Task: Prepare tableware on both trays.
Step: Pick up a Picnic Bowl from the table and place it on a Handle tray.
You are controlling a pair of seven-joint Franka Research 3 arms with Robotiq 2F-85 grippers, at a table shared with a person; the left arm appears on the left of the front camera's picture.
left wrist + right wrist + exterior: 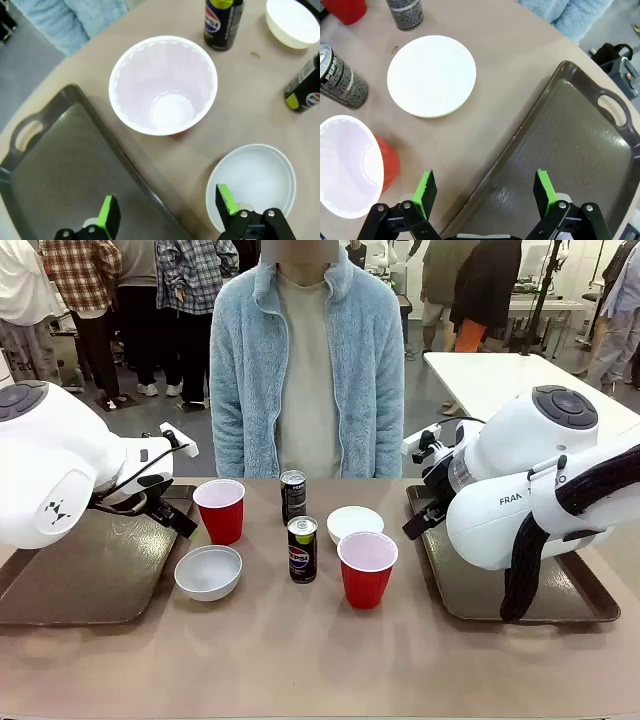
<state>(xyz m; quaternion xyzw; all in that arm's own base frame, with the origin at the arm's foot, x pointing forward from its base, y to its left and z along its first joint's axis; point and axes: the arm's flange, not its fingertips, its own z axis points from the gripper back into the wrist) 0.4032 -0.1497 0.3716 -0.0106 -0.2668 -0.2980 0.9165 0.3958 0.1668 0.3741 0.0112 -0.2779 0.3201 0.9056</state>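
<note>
Behind the beige worktop (300, 670) a person (305, 370) is standing. The left tray (70, 590) and the right tray (465, 595) are lying bare; the red cups (219, 510), bowls (208, 572) and cans (302, 549) are waiting mid-frame between them, so all six (I judge) are remaining to place. Wrist views are showing what the front view is hiding: the left pincer (166, 202) and the right pincer (484, 182) are gaping empty above tray rims.

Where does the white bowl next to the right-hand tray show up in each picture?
Front view: bowl just right of centre.
Left wrist view: top right corner.
Right wrist view: upper left.
Shared landmark: the nearer Pepsi can beside it.
</note>
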